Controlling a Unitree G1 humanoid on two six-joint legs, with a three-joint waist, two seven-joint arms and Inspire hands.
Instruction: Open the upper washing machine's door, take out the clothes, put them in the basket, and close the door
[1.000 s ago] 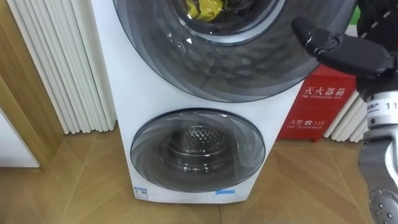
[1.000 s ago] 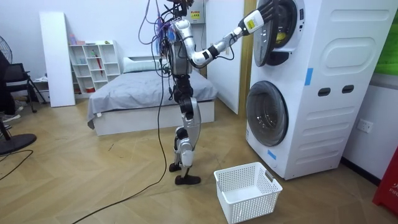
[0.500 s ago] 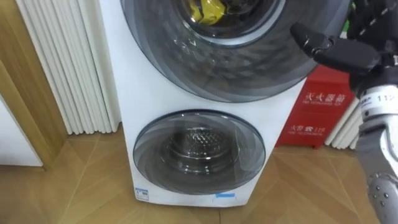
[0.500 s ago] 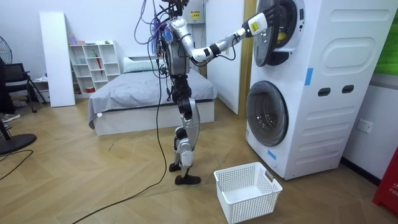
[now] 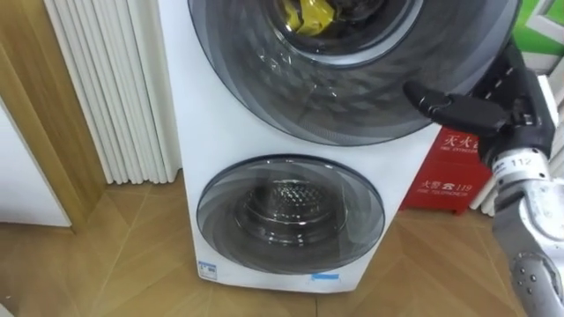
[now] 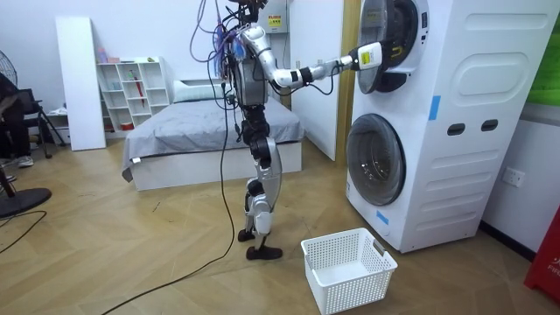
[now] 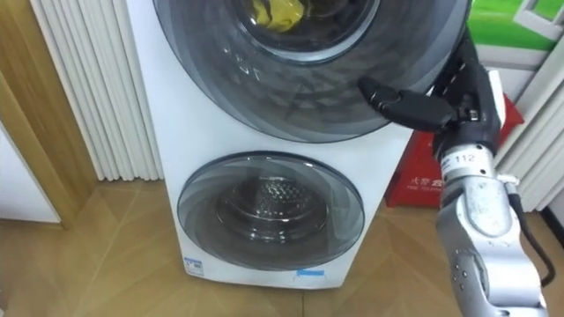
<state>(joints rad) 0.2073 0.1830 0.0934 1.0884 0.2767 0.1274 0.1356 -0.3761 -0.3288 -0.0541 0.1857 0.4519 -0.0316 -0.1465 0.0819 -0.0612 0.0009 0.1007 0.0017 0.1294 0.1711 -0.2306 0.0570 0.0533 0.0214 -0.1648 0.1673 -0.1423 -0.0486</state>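
Right hand (image 5: 504, 114) has dropped from the top of the upper door (image 5: 352, 97) to its side rim, fingers straight and spread, thumb before the glass. Counted: one washing machine (image 6: 472, 114) with two round doors, the lower door (image 5: 291, 216) closed; one yellow garment (image 5: 307, 12) in the upper drum; one white basket (image 6: 348, 267) on the wood floor (image 6: 131, 254); one bed (image 6: 192, 118) behind.

Head eyes look down, close, at washer (image 5: 179, 132); distant room camera shares washer.
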